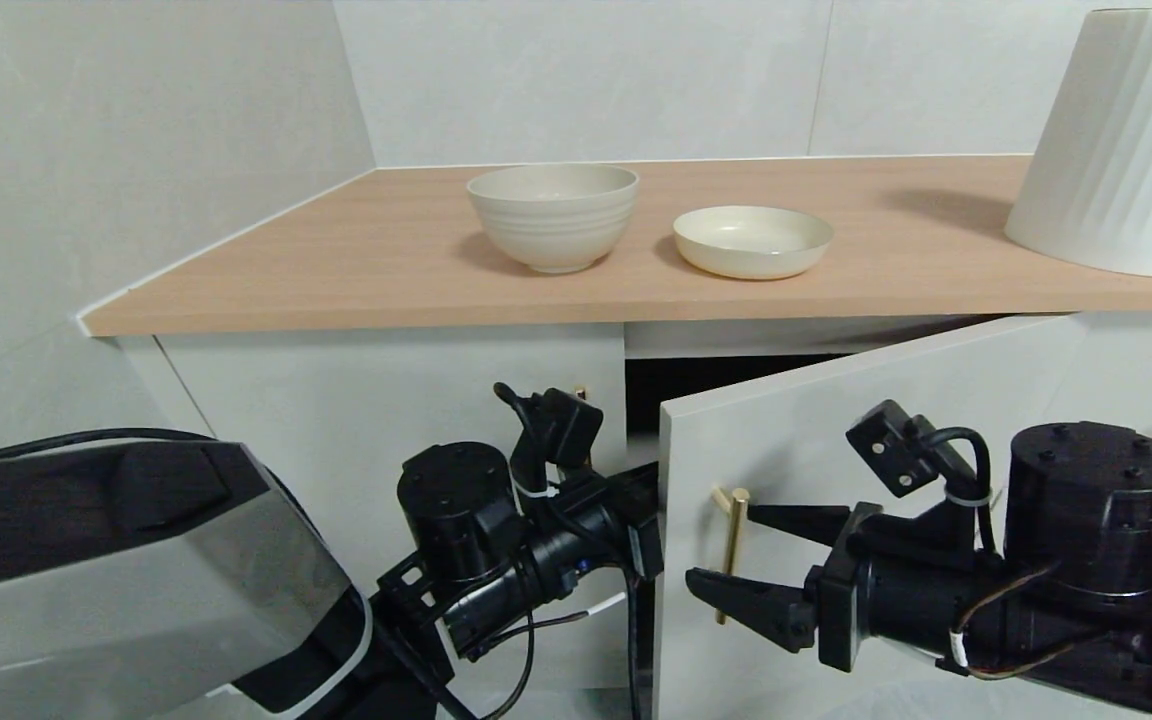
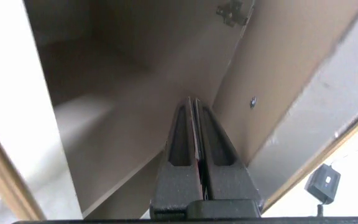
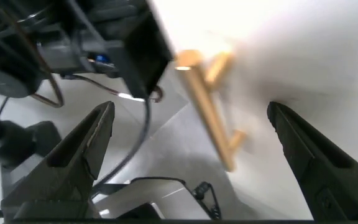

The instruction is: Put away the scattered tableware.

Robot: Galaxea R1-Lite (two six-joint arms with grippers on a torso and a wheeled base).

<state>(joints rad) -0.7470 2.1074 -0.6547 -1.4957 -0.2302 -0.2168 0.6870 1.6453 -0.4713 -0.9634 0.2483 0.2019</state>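
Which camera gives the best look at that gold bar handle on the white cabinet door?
The right wrist view: the gold bar handle sits whole, with both posts, between the right gripper's open fingers. The head view has it on the white cabinet door, a finger crossing it. The left wrist view faces the door's inner side.

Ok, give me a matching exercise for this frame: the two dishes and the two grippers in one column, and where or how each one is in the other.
Things:
1. deep bowl
2. shallow dish
3. left gripper
4. right gripper

Places or states:
A. open, at the gold handle of the cabinet door
B. on the counter, between the other dish and the white ribbed vessel
C. shut, pointing into the cabinet behind the partly open door
D. on the counter, nearest the wall corner

Pairs: 1-D, 2-B, 3-C, 4-A
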